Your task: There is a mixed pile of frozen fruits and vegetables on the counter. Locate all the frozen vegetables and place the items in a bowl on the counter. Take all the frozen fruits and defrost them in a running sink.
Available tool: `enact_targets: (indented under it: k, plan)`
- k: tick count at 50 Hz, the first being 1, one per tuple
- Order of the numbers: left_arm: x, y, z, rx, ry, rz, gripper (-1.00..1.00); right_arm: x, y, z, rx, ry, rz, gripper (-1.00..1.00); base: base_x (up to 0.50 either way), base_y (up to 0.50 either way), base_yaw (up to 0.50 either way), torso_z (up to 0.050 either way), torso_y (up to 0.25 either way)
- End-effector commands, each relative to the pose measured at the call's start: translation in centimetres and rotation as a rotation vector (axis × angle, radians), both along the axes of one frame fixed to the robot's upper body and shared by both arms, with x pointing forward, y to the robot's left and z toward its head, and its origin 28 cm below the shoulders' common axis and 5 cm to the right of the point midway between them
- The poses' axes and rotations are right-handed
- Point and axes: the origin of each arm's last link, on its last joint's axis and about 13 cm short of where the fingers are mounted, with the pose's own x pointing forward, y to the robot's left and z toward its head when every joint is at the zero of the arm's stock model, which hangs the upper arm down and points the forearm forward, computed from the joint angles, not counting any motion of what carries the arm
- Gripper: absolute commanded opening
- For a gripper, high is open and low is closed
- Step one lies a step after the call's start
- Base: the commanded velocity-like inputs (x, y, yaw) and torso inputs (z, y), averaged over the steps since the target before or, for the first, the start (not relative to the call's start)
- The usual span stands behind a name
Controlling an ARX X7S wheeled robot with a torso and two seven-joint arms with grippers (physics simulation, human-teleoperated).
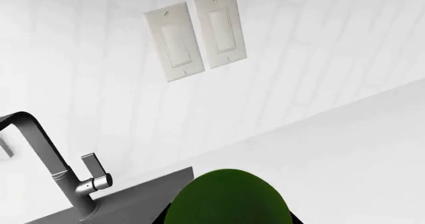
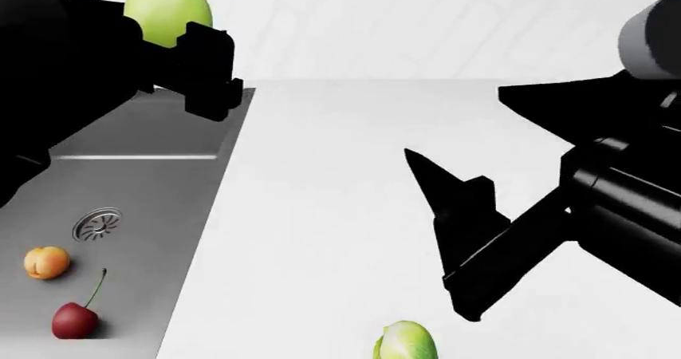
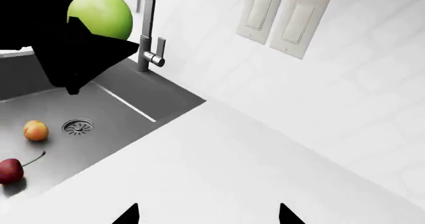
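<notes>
Hiding the underside of the smooth green ball inside the left end effector; cropping the leafy sprout below the right end effector.

- Smooth green ball: lime green in the head view, dark green in the left wrist view; far left, at the left tool.
- Left tool: flat black.
- Right tool: flat black; grey cylinder on the arm above it.
- Orange ball: orange-yellow with a paler blush; near left, in the sink.
- Red cherry: glossy deep red, thin brown-green stem.
- Leafy sprout: pale green with lighter leaf veins; near edge of the counter.
- Sink: dark grey; round silver drain.
- Faucet: grey metal.
- Counter: plain white.
- Wall: white, faint brick pattern; two off-white switch plates.
</notes>
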Motion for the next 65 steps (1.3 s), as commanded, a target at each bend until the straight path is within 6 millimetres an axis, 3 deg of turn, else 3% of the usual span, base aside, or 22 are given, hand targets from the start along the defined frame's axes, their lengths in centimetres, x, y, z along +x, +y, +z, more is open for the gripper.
enact_targets:
  k: [1,6,26,65]
  plan:
    - [-0.2,0.3,-0.2,-0.005,0.004,0.010,-1.00,-1.5,0.1,0.9,0.095,0.143,0.131,1.00,0.00,0.00,0.00,0.000,0.000]
    - [0.0,0.4,-0.6,-0.005,0.014,0.008,-1.00,-1.2,0.3,1.1,0.116,0.187,0.140,1.00,0.00,0.00,0.00,0.000,0.000]
    - [-0.2,0.5,-0.9,-0.007,0.022,0.011,-1.00,0.3,1.4,-1.3,-0.017,0.302,0.182,1.00,0.00,0.00,0.00,0.000,0.000]
    - [0.0,0.6,-1.2,0.003,0.032,0.017,-1.00,-0.4,0.7,-2.9,-0.067,0.389,0.234,1.00,0.00,0.00,0.00,0.000,0.000]
